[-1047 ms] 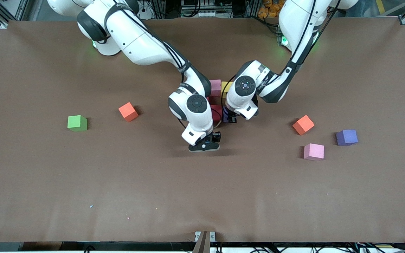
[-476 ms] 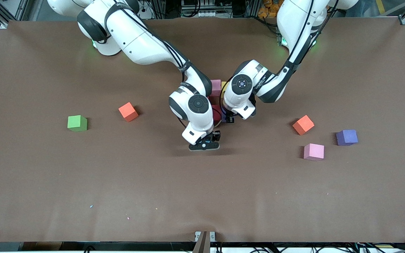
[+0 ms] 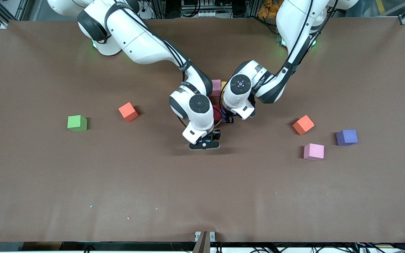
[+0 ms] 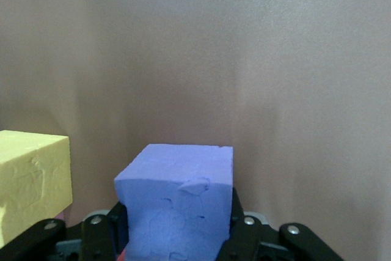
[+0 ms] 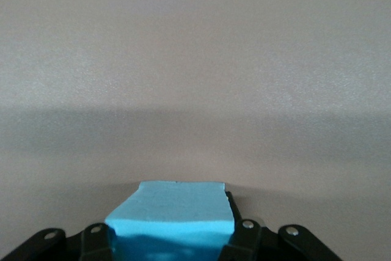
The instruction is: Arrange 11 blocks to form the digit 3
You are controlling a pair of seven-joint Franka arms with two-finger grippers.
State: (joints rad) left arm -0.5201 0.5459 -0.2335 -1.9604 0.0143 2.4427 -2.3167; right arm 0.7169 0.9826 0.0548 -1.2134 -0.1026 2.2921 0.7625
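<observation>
My left gripper (image 3: 229, 118) is shut on a purple block (image 4: 177, 200), low over the table and close beside a cluster of blocks. A yellow block (image 4: 30, 181) sits right next to the held purple one. In the front view the arms mostly cover the cluster; a pink block (image 3: 216, 86), a yellow block (image 3: 224, 84) and a red block (image 3: 217, 113) show. My right gripper (image 3: 204, 142) is shut on a cyan block (image 5: 174, 215), low over bare table just on the front-camera side of the cluster. Loose blocks lie about: orange (image 3: 128, 111), orange (image 3: 303, 124), purple (image 3: 346, 137), pink (image 3: 314, 151).
A lone green cube (image 3: 77, 123) sits toward the right arm's end of the brown table (image 3: 202, 196). Both forearms cross over the middle of the table, one on each side of the cluster.
My left gripper has shifted a little toward the right arm's end with the purple block, closer to the cluster. The right gripper has barely moved.
</observation>
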